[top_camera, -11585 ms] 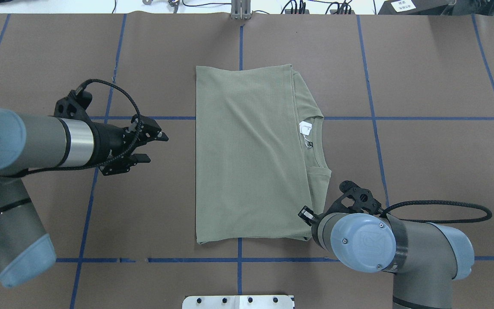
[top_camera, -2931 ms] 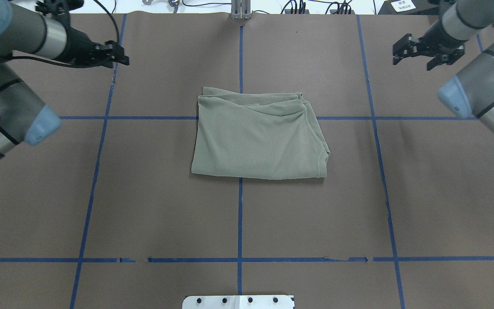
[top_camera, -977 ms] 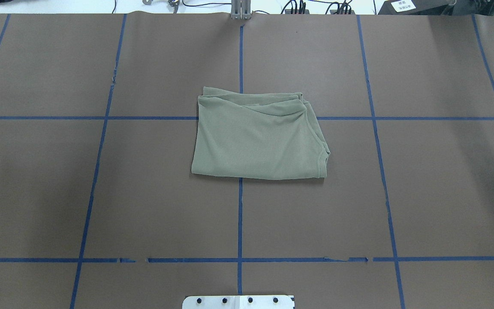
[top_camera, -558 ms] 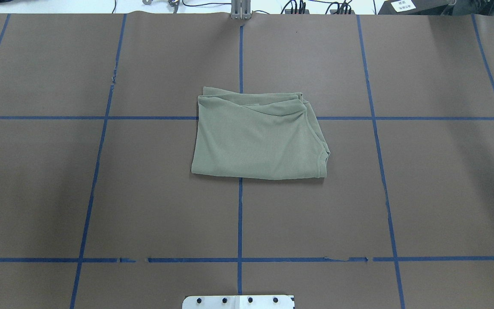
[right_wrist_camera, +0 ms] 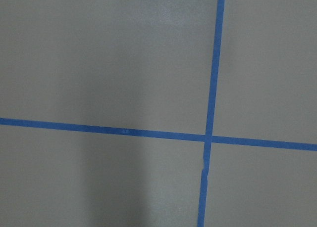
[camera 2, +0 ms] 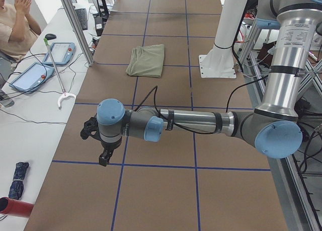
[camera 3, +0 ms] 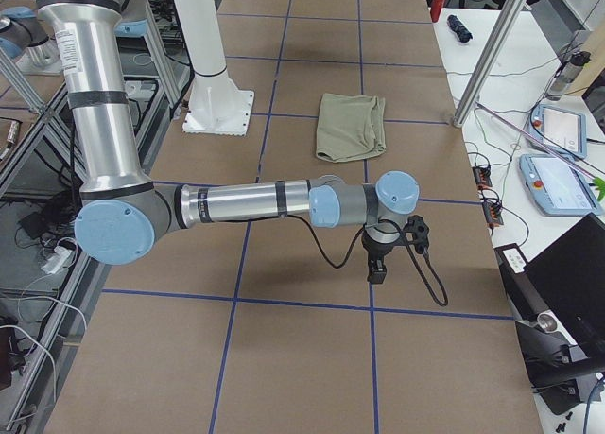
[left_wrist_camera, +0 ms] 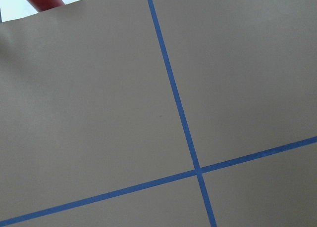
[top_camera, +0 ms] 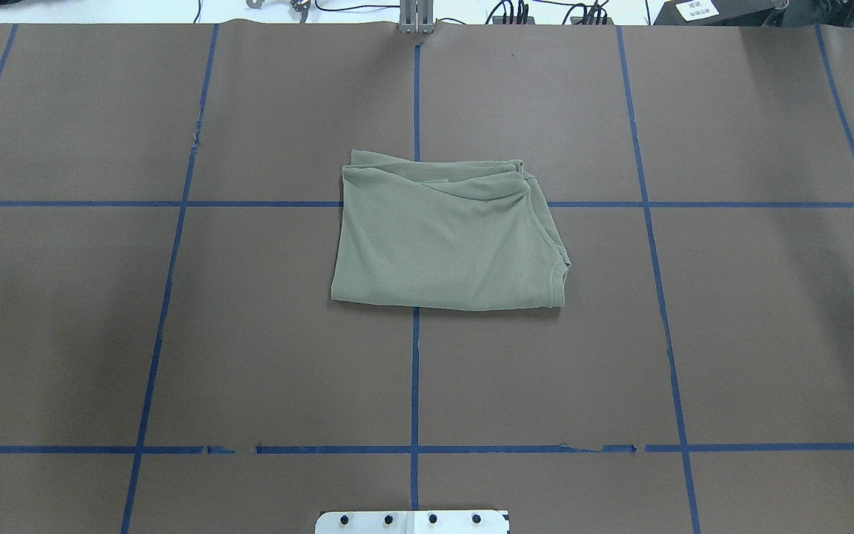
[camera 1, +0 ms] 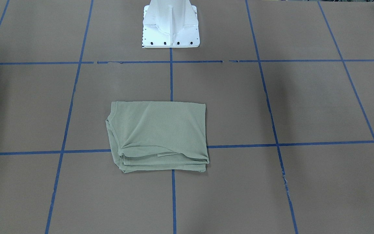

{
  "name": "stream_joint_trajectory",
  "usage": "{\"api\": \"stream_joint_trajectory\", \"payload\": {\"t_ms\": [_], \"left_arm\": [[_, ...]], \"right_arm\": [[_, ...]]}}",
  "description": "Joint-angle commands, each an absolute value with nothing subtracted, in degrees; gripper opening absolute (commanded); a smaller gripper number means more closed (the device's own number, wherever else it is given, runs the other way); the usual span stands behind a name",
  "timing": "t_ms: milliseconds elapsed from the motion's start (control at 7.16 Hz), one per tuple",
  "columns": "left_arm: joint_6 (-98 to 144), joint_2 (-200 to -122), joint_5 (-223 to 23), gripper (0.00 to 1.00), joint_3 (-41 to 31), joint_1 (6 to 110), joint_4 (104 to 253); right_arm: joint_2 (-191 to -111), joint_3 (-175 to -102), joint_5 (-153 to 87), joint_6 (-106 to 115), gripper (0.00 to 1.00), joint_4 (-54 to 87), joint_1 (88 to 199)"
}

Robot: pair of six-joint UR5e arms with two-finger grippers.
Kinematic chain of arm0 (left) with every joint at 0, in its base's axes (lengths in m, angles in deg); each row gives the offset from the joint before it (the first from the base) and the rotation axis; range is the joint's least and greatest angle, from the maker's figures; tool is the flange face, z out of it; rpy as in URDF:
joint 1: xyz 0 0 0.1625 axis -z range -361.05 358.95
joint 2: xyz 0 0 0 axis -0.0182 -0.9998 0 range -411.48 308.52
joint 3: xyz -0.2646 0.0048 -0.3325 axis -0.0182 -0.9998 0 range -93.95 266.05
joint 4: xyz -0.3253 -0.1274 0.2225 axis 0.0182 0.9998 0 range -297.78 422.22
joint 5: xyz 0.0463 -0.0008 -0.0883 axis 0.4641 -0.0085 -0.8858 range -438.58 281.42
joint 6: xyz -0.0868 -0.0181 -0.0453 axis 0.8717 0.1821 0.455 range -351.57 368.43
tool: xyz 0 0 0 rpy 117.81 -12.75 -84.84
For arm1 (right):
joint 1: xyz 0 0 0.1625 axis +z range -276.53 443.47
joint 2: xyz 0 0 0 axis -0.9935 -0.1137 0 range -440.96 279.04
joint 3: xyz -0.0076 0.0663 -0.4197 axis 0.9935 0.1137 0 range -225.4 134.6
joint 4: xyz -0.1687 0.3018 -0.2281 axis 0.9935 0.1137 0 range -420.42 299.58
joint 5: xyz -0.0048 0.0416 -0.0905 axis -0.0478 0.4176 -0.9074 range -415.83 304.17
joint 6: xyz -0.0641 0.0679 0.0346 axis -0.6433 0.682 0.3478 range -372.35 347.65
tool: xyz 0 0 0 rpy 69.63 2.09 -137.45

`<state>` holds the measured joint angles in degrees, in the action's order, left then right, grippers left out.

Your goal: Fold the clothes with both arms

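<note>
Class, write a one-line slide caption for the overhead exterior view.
Folded green shirt resting on the blue-taped brown table.

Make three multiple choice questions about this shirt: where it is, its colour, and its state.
1. Where does the shirt lie?
A. in a basket.
B. over a crossing of blue tape lines in the middle of the table.
C. hanging off an edge.
2. What colour is it?
A. sage green.
B. red.
C. white.
3. What state is it in?
A. spread flat, sleeves out.
B. lifted by both arms.
C. folded compact, lying untouched.
Answers: B, tape runs out from under all four sides; A, plain in the overhead view; C, the left arm and right arm are out at the table's ends, away from it.
</note>
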<state>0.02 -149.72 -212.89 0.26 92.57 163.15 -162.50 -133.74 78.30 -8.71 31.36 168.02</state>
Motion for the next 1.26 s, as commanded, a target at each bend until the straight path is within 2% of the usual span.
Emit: {"api": "stream_joint_trajectory", "payload": {"t_ms": [0,419,837,1117], "left_arm": [[3.66,-149.65,-212.88,1.0,-0.52,90.37,163.12],[3.86,-149.57,-213.32,1.0,-2.63,90.19,162.33],[3.77,-145.62,-210.35,1.0,-3.42,90.19,162.25],[3.42,-146.13,-207.43,1.0,-4.21,90.1,155.35]], "right_arm": [[-162.7,-133.99,78.55,-8.31,1.0,31.07,167.76],[-163.13,-134.16,78.82,-8.31,1.0,31.08,167.67],[-163.4,-134.08,75.94,-8.48,1.0,30.81,167.5],[-163.58,-134.08,75.39,-8.4,1.0,30.81,167.49]]}}
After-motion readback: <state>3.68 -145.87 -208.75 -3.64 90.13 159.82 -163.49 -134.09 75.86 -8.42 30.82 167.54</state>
